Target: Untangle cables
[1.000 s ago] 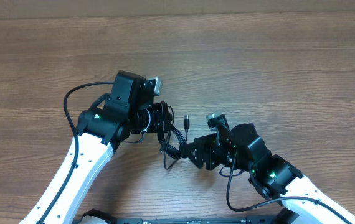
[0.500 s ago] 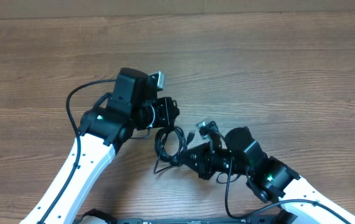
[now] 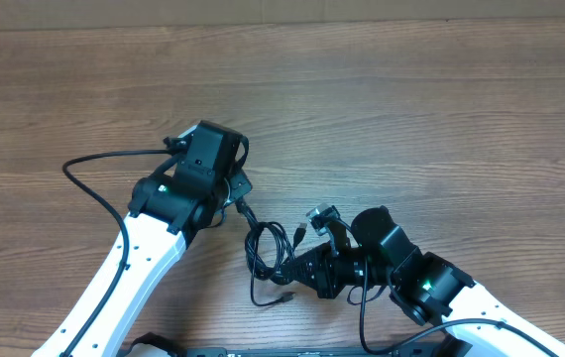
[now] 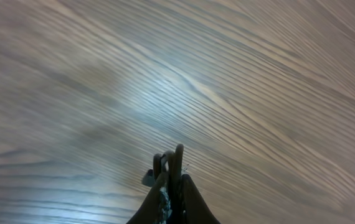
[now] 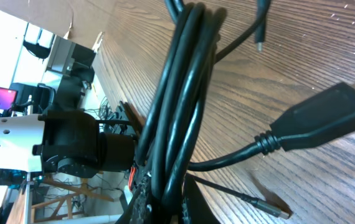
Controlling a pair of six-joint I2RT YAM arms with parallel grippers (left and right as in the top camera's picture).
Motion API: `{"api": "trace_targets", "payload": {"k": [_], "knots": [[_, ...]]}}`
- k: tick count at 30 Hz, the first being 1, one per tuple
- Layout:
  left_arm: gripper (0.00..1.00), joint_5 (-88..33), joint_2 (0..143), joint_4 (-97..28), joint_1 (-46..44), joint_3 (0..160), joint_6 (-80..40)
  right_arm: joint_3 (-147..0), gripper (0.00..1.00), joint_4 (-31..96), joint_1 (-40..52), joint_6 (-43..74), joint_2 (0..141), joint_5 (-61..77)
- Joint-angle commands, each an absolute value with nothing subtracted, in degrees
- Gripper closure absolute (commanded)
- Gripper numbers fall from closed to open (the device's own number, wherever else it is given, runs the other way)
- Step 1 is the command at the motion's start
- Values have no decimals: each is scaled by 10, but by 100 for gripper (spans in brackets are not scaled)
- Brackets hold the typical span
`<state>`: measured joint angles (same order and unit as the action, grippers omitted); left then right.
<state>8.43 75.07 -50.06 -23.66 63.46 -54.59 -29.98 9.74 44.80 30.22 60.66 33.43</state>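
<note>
The cables point(image 3: 269, 253) hung bunched above the table point(image 3: 441, 99). The right gripper point(image 3: 299, 265), beside the bundle, was clamped tight on its coils, seemingly anchoring them. The left gripper point(image 3: 241, 192), beyond the bundle, pinched several strands, likely to draw them free.

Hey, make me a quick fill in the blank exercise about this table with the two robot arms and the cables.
The cables are all ____ in colour.
The table has a ____ grain.
The right gripper is ____ on the cables.
The big flat plug shows in the ____ wrist view.
Missing words: black; wood; shut; right.
</note>
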Motion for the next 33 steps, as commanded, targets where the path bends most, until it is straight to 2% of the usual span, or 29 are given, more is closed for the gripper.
{"api": "trace_targets", "payload": {"k": [1,5,9,10,11,14,16,18,20,22,26,27,28,29,31,33], "knots": [[96,262,750,-501,-224,646,-575,-301,96,111,465,300,606,369],[96,389,750,-542,-224,646,-613,-301,96,111,465,302,606,369],[96,430,750,-574,-223,646,-649,-301,96,111,465,302,606,369],[95,424,750,-577,-221,646,-654,-301,96,111,465,302,606,369],[89,409,750,-576,-220,646,-660,-301,96,111,465,302,606,367],[66,303,750,-553,-217,646,-649,-301,96,111,465,302,606,361],[67,230,750,-542,-218,646,-595,-301,96,111,465,307,606,356],[69,192,750,-540,-218,646,-564,-301,96,111,465,316,606,354],[68,168,750,-541,-218,646,-544,-301,96,111,465,317,606,349],[57,143,750,-541,-218,646,-522,-301,96,111,465,317,606,345],[20,81,750,-541,-218,646,-486,-301,96,111,465,317,606,341],[14,66,750,-542,-218,646,-479,-301,96,111,465,317,606,341],[13,53,750,-542,-218,646,-475,-301,96,110,465,317,606,341],[17,41,750,-542,-218,646,-475,-301,96,110,465,317,606,341],[31,17,752,-542,-218,644,-476,-301,96,110,465,317,606,341],[34,-1,757,-540,-218,643,-478,-301,96,111,465,317,606,341]]}}
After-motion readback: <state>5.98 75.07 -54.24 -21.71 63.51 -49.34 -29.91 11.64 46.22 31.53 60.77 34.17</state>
